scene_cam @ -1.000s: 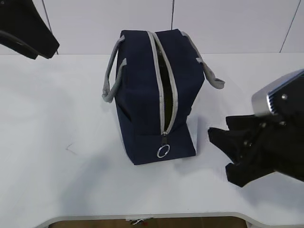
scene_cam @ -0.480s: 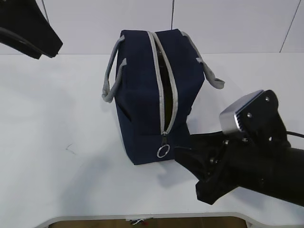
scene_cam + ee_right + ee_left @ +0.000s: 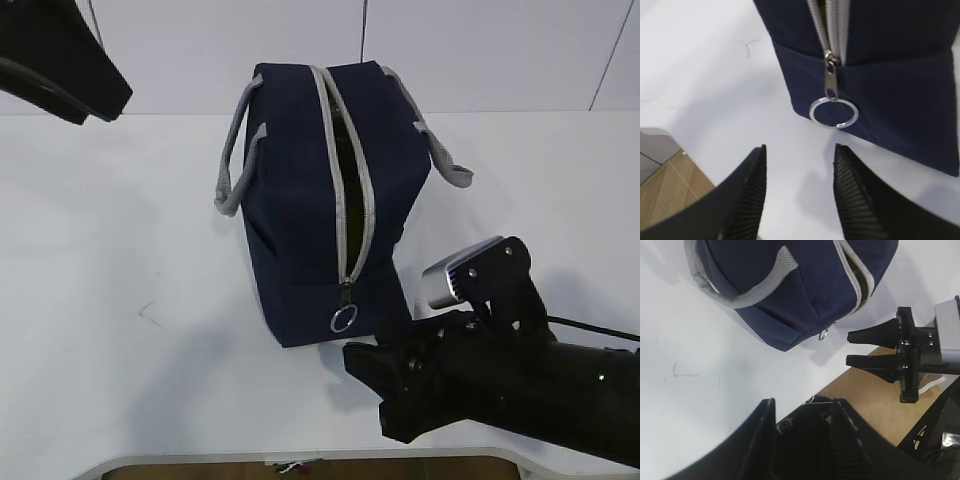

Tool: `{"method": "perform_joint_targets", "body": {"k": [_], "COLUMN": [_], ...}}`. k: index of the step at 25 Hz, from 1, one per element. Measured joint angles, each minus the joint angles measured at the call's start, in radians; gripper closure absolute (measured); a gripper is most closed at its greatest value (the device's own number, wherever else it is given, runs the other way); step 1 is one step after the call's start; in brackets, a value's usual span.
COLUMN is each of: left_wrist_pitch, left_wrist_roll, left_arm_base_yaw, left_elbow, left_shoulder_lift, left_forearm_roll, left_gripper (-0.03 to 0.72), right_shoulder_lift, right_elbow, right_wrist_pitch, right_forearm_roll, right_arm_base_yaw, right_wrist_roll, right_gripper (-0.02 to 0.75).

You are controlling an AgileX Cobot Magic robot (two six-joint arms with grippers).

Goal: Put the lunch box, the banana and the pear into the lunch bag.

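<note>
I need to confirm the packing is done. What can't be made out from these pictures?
- Inside of the lunch bag: dark through the narrow zipper gap in the exterior view; contents unreadable.
- Lunch box, banana, pear: in no view.
- Left gripper: only its fingers show in the left wrist view.

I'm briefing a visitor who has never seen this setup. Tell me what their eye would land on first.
The big navy lunch bag stands mid-table, its grey zipper partly open along the top and a ring pull hanging at the near end. Just in front of that ring, the right end effector hovers low over the table with its jaws apart, holding nothing. The left end effector hangs open farther off, also empty.
</note>
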Motion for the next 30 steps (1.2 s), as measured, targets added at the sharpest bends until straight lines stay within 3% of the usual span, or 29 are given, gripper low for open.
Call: {"method": "perform_joint_targets", "body": {"k": [10,19,30], "left_wrist_pitch": [0.0,0.0,0.0], "left_wrist_roll": [-0.009,-0.021,-0.023], "left_arm_base_yaw": [0.0,0.0,0.0], "left_elbow": [0.0,0.0,0.0], "left_shoulder_lift": [0.0,0.0,0.0], "left_forearm_roll": [-0.002,-0.004,-0.006], "left_gripper": [0.402,0.402,0.403], "right_shoulder_lift": [0.117,0.143,0.2], "right_elbow": [-0.058,-0.071,-0.074], "right_wrist_pitch": [-0.01,-0.09,-0.194], "right_forearm_roll": [0.013,0.127,0.092], "right_arm_base_yaw": [0.0,0.001,0.001], "right_wrist_roll": [-0.002,-0.145,-0.151], "right_gripper": [0.323,0.32,0.32]}}
